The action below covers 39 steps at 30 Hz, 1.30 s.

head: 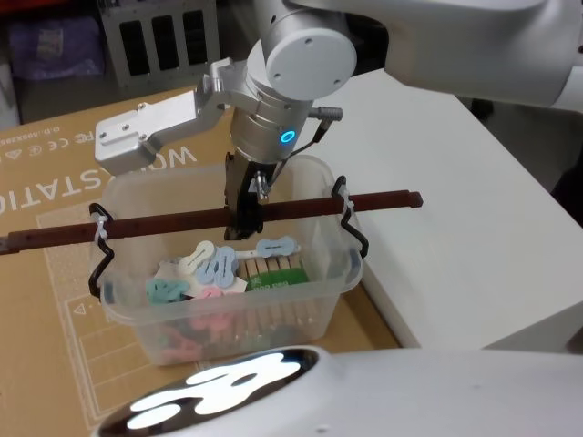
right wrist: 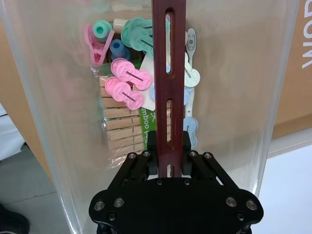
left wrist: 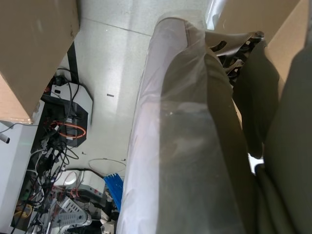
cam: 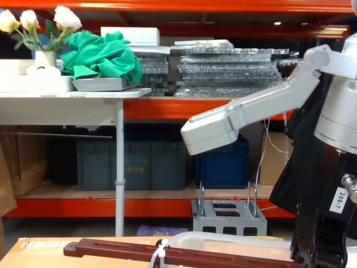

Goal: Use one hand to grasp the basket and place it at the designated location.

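The basket (head: 321, 273), a translucent whitish tub, stands on a brown cardboard sheet (head: 55, 182) in the head view. Its long reddish-brown bar handle (head: 164, 226) runs across the top, tied on with white ties (head: 100, 235). My right gripper (head: 244, 223) comes straight down from above and is shut on the middle of the handle. In the right wrist view the black fingers (right wrist: 152, 146) clamp the slotted handle (right wrist: 168, 63) from both sides. The chest view shows the handle (cam: 111, 249) and the basket's rim (cam: 223, 241) low down, with the right gripper (cam: 312, 251) beside them.
Pastel plastic clips (head: 219, 269) and wooden clothespins (right wrist: 119, 129) lie inside the basket. A white table top (head: 455, 182) stretches to the right of the cardboard. Beyond, shelves hold dark blue crates (cam: 128, 162). The left wrist view looks at floor and cables (left wrist: 63, 131).
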{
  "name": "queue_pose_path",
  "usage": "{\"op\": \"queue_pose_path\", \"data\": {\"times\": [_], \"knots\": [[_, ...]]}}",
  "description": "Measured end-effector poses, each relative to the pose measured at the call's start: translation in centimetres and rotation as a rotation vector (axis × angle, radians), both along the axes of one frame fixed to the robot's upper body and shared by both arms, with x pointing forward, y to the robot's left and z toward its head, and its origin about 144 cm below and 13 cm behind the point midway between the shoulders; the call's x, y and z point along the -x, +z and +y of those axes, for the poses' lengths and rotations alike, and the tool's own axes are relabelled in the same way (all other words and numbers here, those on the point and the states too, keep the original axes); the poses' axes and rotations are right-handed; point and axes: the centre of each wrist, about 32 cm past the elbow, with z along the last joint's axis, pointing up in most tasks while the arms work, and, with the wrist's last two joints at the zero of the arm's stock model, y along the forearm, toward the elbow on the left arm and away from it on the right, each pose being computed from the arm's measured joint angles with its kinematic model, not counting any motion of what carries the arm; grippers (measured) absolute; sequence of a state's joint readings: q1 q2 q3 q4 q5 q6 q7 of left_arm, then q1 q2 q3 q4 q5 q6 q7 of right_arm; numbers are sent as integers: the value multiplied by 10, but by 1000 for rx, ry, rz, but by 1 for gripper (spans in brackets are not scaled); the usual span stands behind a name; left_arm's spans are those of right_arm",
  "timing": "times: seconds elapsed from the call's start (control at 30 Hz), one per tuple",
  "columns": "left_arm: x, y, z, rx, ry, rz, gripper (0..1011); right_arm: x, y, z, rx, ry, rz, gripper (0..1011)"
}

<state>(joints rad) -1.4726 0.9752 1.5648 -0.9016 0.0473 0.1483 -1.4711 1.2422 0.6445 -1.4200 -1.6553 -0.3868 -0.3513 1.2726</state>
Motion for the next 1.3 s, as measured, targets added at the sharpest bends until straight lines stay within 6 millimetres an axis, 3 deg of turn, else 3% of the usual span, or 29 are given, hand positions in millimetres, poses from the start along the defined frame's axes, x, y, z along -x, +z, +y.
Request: {"op": "queue_pose_path", "data": {"times": [0.5,1.03,1.3], "knots": [[0,0,0,0,0,0,0,-3,12,-11,-32,-16,0,237],[0,0,0,0,0,0,0,-9,46,-38,-98,-92,-6,237],[0,0,0,0,0,0,0,-14,75,-64,-141,-219,-12,237]]}}
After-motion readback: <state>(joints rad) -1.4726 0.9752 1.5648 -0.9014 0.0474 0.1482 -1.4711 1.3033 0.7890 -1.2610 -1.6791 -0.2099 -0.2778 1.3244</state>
